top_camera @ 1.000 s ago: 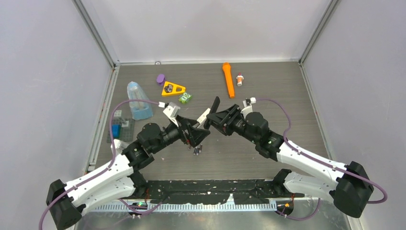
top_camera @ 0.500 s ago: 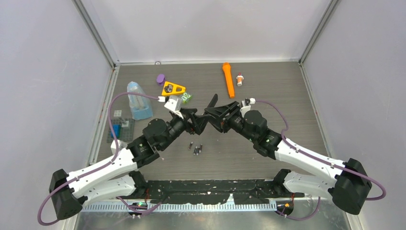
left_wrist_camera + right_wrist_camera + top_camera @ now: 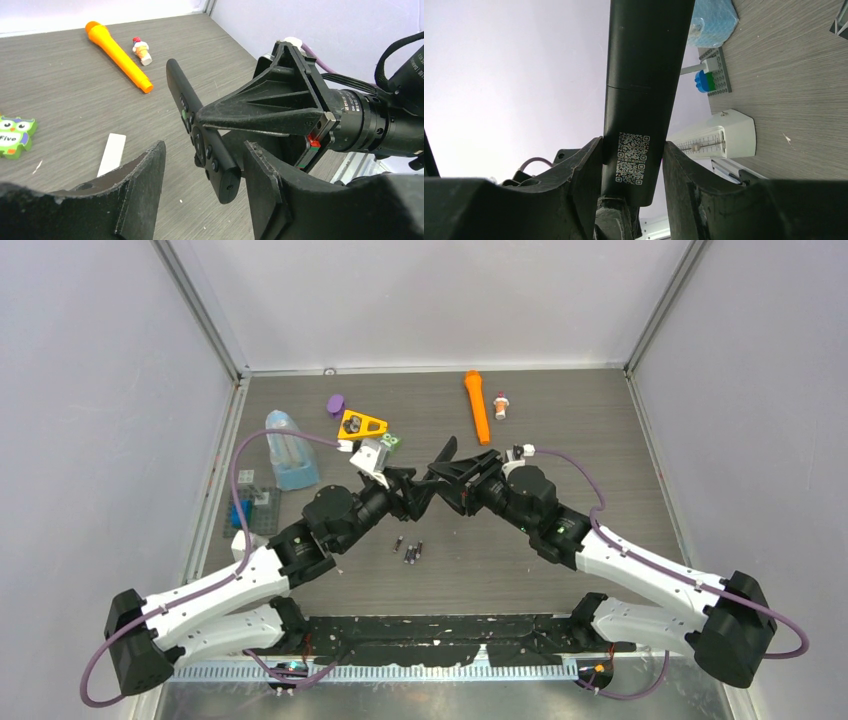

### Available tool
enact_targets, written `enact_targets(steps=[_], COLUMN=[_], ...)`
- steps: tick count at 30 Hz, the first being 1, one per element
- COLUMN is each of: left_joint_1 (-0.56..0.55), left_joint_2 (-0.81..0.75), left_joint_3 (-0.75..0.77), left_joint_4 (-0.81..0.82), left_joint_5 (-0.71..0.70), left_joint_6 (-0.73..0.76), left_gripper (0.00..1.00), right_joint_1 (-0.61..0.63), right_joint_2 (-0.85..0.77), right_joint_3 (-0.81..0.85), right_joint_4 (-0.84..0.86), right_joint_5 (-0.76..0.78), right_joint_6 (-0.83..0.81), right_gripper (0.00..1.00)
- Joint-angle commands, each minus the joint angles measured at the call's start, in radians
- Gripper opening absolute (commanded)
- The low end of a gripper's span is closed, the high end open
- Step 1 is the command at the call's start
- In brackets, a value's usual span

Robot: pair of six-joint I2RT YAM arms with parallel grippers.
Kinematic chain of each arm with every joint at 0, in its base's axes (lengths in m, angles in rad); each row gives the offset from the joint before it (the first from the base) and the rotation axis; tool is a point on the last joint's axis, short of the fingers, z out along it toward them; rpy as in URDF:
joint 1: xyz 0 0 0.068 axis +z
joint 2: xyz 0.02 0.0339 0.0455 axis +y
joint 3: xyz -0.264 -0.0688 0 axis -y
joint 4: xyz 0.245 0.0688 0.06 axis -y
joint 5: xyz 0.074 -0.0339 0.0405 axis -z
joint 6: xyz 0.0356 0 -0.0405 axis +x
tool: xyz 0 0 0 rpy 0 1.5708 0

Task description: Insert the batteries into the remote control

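Holding, item one: a slim black plastic remote control [image 3: 200, 135] with buttons along one face, clamped across its width in my right hand [image 3: 633, 147], both fingers pressed on its edges beside a white code label.
- **Location:** lifted clear of the grey wood-grain table [image 3: 560, 440], centre of the top view.
- **Long axis:** slanted, far end toward the upper left of the left wrist view, near end dipping to lower centre.

Item two: my left hand [image 3: 204, 145], fingers apart, one on either side of that near end. A gap shows at the finger on frame left. Contact at the other I cannot tell.

Item three: small dark cylindrical batteries [image 3: 410, 552], lying on the table just below both hands in the top view, in neither hand.

Item four: a flat white strip [image 3: 113, 152] on the table, lower left of the left wrist view, purpose unclear.

Judgement: the remote's near end already lies between my left fingers, so that hand is placed to take it or work its back.
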Motion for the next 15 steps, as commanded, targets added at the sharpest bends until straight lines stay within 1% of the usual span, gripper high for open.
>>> enact_targets(steps=[1,3,7,10,12,14,15], left_joint_1=[-0.006,-0.006,-0.006,-0.005,-0.004,-0.003,-0.002], left_joint_2=[0.03,0.046,0.059,0.064,0.063,0.066,0.068], left_joint_3=[0.089,0.098,0.11,0.116,0.117,0.121,0.125], left_joint_4=[-0.043,-0.064,-0.072,-0.077,-0.077,-0.082,-0.085], left_joint_5=[0.032,0.054,0.11,0.122,0.122,0.128,0.128], left_joint_6=[0.057,0.054,0.043,0.047,0.051,0.055,0.055], left_gripper=[0.56,0.51,0.49,0.42,0.33,0.19,0.1], right_joint_1=[-0.009,-0.013,-0.021,-0.026,-0.029,-0.03,-0.031], right_joint_2=[-0.025,-0.034,-0.032,-0.025,-0.023,-0.021,-0.021], right_joint_3=[0.07,0.074,0.082,0.088,0.094,0.109,0.118], right_joint_4=[-0.034,-0.044,-0.048,-0.04,-0.043,-0.063,-0.07], right_joint_5=[0.016,0.022,0.014,-0.001,-0.011,-0.018,-0.021], right_joint_6=[-0.015,-0.026,-0.044,-0.061,-0.078,-0.104,-0.126], right_gripper=[0.34,0.34,0.34,0.34,0.34,0.35,0.37])
